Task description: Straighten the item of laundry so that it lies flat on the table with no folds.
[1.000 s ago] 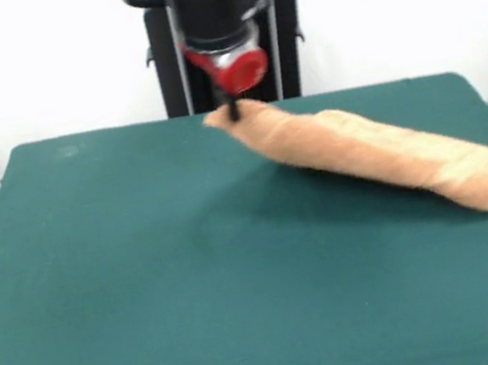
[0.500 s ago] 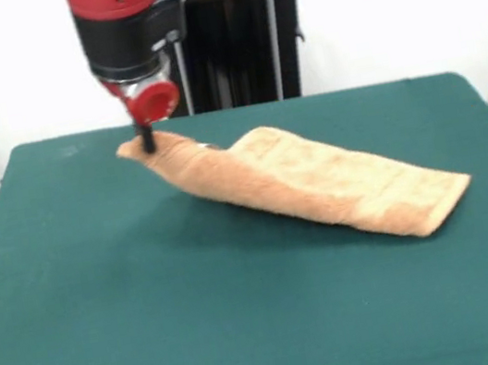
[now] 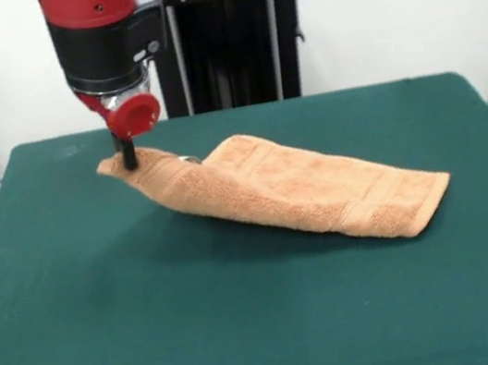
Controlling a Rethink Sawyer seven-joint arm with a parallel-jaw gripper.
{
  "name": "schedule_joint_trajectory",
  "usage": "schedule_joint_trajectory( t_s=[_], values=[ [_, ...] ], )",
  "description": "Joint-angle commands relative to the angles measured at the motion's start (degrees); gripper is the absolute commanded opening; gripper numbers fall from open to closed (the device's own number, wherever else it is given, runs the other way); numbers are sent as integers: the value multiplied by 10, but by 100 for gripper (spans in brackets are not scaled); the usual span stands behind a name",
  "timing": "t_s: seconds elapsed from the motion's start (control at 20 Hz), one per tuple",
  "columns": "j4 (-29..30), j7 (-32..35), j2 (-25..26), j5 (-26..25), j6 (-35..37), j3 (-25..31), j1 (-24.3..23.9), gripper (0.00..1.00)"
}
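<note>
gripper [image 3: 128, 157] clamped on towel [image 3: 292, 188] corner | rest trails away, folded | should drag low, outward over table [image 3: 250, 331], releasing once flat

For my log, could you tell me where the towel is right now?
In the front view, the towel stretches across the table from far left of centre to the right, its far-left corner pinched by the hand.

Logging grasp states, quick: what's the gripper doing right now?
Gripper: jaws closed on a corner of the towel, lifting it off the table.
</note>
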Motion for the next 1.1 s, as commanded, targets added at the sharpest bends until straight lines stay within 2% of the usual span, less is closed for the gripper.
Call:
schedule_joint_trajectory(
  t_s=[0.05,0.25,0.45,1.1],
  values=[
    [-16,-103,12,-47,32,87,2,100],
    [4,-88,8,-44,7,94,4,100],
    [21,-45,9,-25,13,98,16,100],
    [76,-21,11,8,8,140,15,100]
  ],
)
